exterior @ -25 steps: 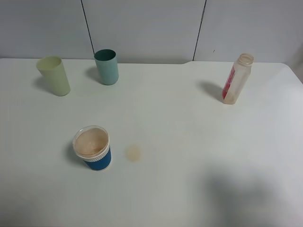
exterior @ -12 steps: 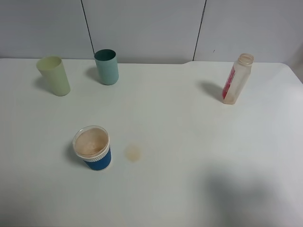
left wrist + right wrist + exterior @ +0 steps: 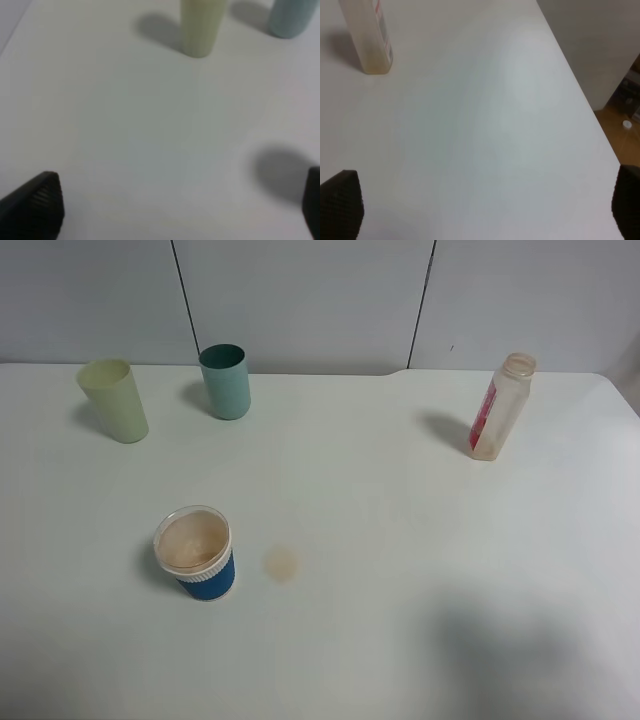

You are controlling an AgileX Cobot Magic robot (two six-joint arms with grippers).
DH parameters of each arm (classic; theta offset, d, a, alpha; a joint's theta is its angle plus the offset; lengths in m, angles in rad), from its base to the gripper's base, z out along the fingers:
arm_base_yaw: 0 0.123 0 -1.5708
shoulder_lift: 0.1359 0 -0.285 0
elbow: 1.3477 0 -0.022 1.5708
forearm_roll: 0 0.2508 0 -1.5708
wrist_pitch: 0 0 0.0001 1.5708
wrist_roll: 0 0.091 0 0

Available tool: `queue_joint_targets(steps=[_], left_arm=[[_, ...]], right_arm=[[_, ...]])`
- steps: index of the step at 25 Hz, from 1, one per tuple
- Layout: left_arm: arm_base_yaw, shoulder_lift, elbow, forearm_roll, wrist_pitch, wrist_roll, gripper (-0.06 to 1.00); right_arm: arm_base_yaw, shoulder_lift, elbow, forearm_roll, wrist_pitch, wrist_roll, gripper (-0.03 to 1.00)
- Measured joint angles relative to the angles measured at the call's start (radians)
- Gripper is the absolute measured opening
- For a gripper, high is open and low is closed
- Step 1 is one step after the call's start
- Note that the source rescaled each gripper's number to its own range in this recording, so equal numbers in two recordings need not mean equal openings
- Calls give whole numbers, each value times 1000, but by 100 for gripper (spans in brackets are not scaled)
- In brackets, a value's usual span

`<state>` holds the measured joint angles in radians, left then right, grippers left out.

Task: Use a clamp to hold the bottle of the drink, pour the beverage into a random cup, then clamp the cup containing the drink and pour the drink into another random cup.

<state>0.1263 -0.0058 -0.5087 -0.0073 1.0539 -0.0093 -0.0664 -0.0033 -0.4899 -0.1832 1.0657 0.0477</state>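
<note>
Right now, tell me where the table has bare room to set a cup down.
The widest bare patch lies between the teal cup, the bottle and the small spill. It is tightest at the back left, by the yellow-green cup.

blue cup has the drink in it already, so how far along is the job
Both pours look done: the bottle stands nearly empty, and the beverage sits in the blue cup, though I can't see inside the yellow-green cup or teal cup. A small spill marks the table. Nothing is in hand; both claws are open and empty. Little appears left.
</note>
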Motion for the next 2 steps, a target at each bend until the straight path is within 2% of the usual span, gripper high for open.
queue_joint_targets(steps=[2], left_arm=[[-26,0,0,-2,0,0,100]], right_arm=[[0,0,0,0,0,0,100]])
